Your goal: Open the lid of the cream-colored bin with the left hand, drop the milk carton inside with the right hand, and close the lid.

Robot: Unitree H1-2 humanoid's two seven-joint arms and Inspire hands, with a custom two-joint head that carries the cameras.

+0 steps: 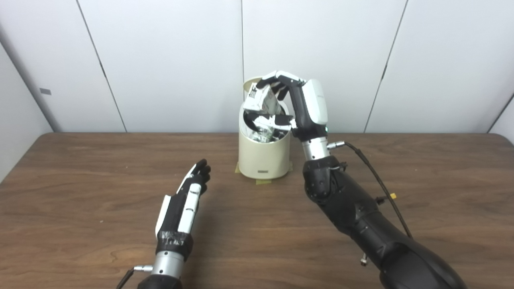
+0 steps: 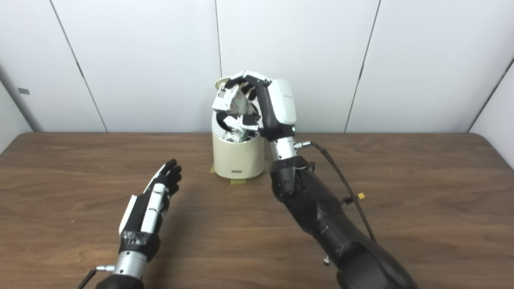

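The cream-colored bin [image 1: 263, 158] stands at the table's far middle, its lid [image 1: 249, 85] raised upright behind the opening. My right hand [image 1: 299, 100] is shut on a white milk carton [image 1: 260, 99] and holds it tilted just above the bin's open mouth. Crumpled white and black items [image 1: 267, 128] fill the bin's inside. My left hand [image 1: 188, 196] is open and empty, low over the table to the left of the bin, apart from it.
The brown wooden table [image 1: 100, 180] runs wide to both sides. Tape strips [image 1: 263, 182] mark the bin's base. A black cable [image 1: 373, 176] runs along my right forearm. White wall panels stand close behind the bin.
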